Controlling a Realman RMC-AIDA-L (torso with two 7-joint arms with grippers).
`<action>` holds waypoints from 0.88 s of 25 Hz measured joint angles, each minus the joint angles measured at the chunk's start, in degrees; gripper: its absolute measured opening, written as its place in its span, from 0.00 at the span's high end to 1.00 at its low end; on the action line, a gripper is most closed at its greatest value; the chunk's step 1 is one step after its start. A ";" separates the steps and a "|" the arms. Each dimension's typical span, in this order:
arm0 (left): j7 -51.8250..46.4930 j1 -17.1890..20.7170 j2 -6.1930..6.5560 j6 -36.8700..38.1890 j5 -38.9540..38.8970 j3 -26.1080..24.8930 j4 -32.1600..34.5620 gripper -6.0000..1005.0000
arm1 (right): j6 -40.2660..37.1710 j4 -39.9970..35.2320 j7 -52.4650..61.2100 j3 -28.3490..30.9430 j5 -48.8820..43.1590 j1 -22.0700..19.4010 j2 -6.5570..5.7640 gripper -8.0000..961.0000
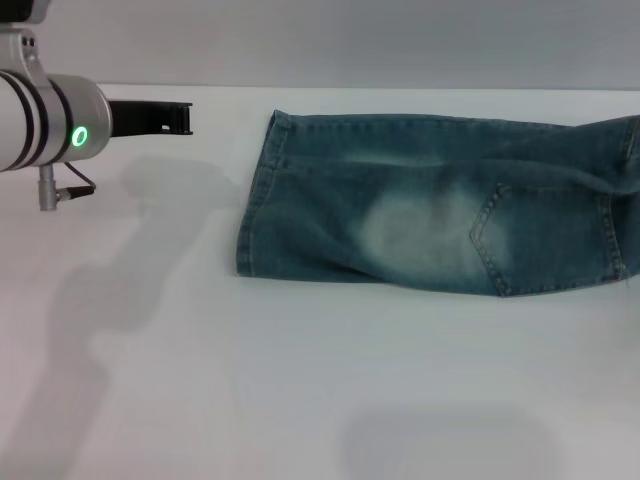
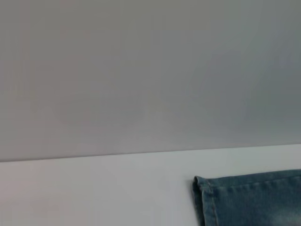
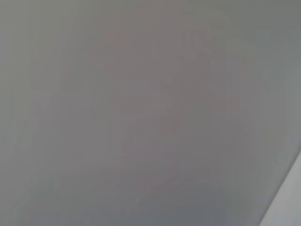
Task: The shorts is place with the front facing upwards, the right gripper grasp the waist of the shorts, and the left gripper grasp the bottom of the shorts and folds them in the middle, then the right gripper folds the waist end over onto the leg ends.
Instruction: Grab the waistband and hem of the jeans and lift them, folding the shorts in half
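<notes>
Well right of the left gripper — the shorts, untouched

This looks like a lab or test room set up for robot trials; a plain white desk fills most of the head view, and behind it, along the top of the frame, stands a bare grey wall; a white robot arm with black rings and a green ring light reaches in from the upper left; only a pair of denim shorts lies on the desk, at the upper right.
</notes>
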 joint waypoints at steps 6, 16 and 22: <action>1.66 -2.79 0.00 0.75 -0.95 -0.67 3.19 0.99 | -8.11 -3.05 -0.10 0.79 0.40 2.47 -0.40 0.98; 3.01 -4.73 -0.08 2.51 -2.41 -0.84 6.03 0.99 | -18.10 -4.24 0.72 1.22 0.54 7.00 -2.33 0.98; 6.94 -5.96 -0.07 3.00 -5.83 -0.84 8.46 0.99 | -21.08 -5.99 -1.21 0.76 0.54 8.46 -3.26 0.98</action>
